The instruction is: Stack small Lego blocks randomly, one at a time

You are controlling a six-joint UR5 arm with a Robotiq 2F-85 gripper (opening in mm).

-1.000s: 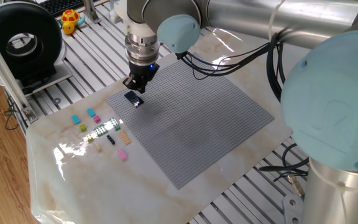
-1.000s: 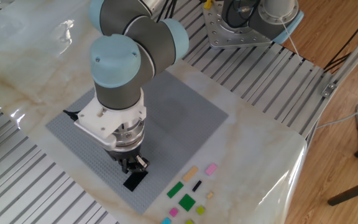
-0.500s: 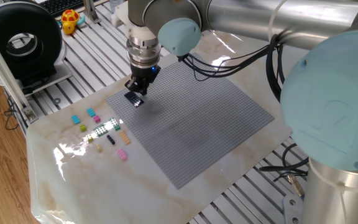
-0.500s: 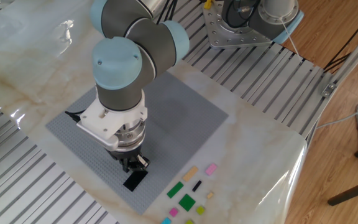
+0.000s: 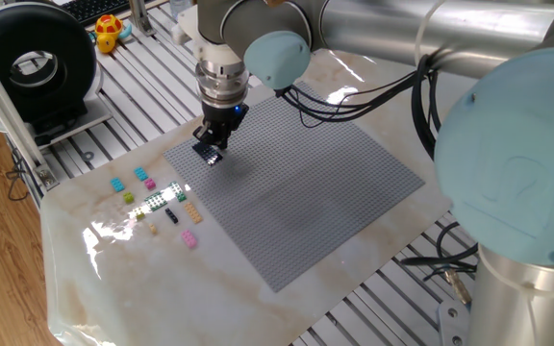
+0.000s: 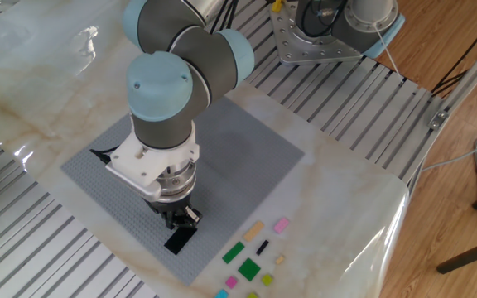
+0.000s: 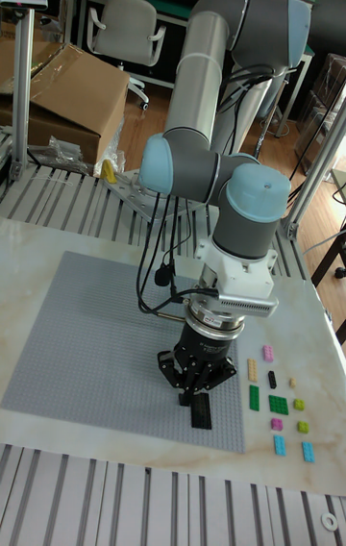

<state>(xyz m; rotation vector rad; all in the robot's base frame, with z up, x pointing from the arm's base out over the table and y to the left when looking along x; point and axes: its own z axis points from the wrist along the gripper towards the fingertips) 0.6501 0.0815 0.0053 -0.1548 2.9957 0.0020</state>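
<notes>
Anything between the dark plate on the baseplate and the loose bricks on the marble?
Nothing: between dark plate and loose bricks, the tall fixed view shows only bare grey baseplate and marble.

Loose bricks: 2 cyan, 2 pink, 2 green, 2 yellow-green, 2 tan, 1 black. 1 dark plate. 1 baseplate.

The scene was brightly and evenly lit from overhead, and all three views were sharp, with no motion blur. White glare lay on the glossy marble table near its left edge in one fixed view, washing out part of the small Lego blocks there. The arm cast only a soft shadow on the grey baseplate.
</notes>
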